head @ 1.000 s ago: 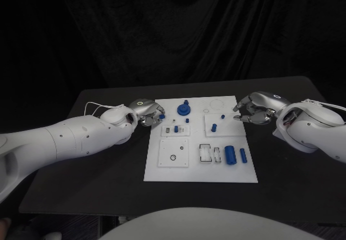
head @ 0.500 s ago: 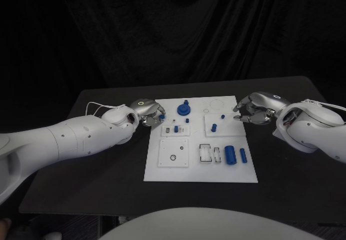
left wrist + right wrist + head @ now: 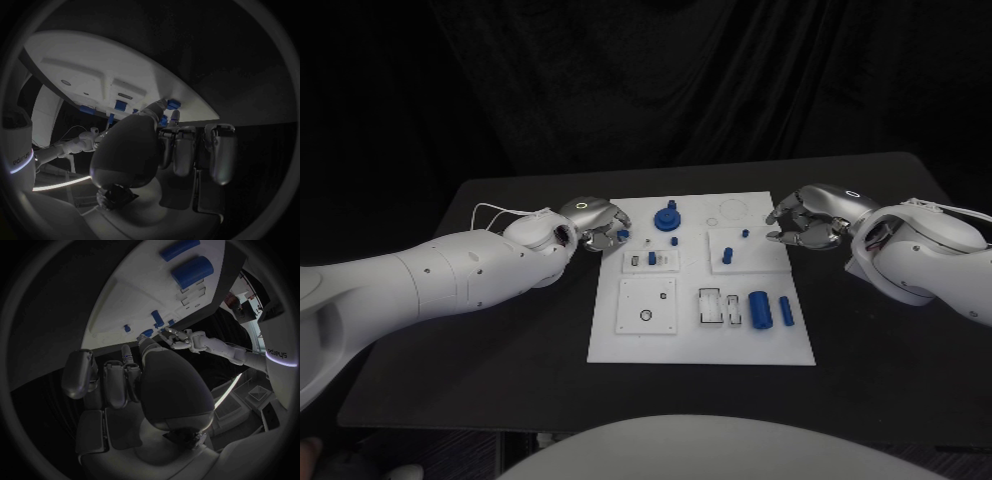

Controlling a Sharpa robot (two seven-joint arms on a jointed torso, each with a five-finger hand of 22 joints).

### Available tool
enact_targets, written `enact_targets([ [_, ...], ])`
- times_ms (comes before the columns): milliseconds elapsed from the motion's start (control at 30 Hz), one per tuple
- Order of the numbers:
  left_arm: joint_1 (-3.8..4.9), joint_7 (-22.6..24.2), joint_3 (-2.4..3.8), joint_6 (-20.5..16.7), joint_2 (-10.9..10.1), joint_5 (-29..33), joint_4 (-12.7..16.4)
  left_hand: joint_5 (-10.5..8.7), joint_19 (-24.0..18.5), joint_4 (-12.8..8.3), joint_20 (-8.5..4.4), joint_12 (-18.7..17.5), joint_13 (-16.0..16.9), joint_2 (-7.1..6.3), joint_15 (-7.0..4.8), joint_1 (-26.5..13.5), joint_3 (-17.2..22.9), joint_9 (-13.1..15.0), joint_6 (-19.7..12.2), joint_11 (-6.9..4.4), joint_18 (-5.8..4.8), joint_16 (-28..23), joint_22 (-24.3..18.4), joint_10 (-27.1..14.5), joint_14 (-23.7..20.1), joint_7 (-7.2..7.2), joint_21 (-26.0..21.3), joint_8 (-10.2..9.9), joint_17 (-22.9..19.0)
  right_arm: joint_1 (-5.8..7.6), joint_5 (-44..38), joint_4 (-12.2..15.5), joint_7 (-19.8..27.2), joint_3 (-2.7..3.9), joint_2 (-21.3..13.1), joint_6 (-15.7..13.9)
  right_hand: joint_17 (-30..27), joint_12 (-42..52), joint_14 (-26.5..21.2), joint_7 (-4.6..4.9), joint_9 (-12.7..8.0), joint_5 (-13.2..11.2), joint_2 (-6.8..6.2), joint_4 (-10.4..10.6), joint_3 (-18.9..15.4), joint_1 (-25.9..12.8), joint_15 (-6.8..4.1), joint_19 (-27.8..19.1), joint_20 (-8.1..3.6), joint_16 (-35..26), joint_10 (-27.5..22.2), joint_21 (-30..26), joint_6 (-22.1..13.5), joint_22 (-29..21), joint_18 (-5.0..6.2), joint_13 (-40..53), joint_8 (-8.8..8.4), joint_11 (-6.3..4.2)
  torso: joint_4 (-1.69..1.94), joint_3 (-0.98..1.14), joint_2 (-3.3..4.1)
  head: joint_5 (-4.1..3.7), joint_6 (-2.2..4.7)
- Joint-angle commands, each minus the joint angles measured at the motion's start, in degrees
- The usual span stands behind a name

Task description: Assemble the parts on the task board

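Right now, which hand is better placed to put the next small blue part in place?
Probably the left hand: it is already next to a small blue part at the task board edge. The right hand holds nothing visible.

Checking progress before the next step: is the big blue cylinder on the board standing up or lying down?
Lying down. The big blue cylinder rests on its side, lengthwise, on the white board, with a thinner blue piece beside it.

A black desk point(image 3: 516, 340) stood under the scene, its dark top reaching out on every side. Behind its far edge hung a black curtain point(image 3: 675, 80) in soft vertical folds, covering the whole background.
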Motion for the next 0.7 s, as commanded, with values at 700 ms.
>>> enact_targets([
  [700, -1.41, 4.33, -0.18, -2.08, -0.24, -0.08, -0.37, -0.20, 3.85, -1.21, -1.44, 0.14, 15.04, 2.50, -1.52, 1.23, 0.13, 5.21, 12.47, -1.36, -0.69, 0.37, 13.71, 5.98, 5.95, -1.19, 0.52, 6.61, 15.09, -0.36, -0.12, -0.16, -1.00, 0.04, 0.17, 1.23, 2.72, -0.52, 2.04, 0.00, -0.09, 0.26, 0.17, 0.09, 0.31, 0.14, 0.49, -0.52, 0.07, -0.48, -0.54, -0.62, 0.39, 8.68, 0.77, 3.82, -0.36, -0.12, -0.02, -0.05, 0.00, 0.46, 0.00],
])
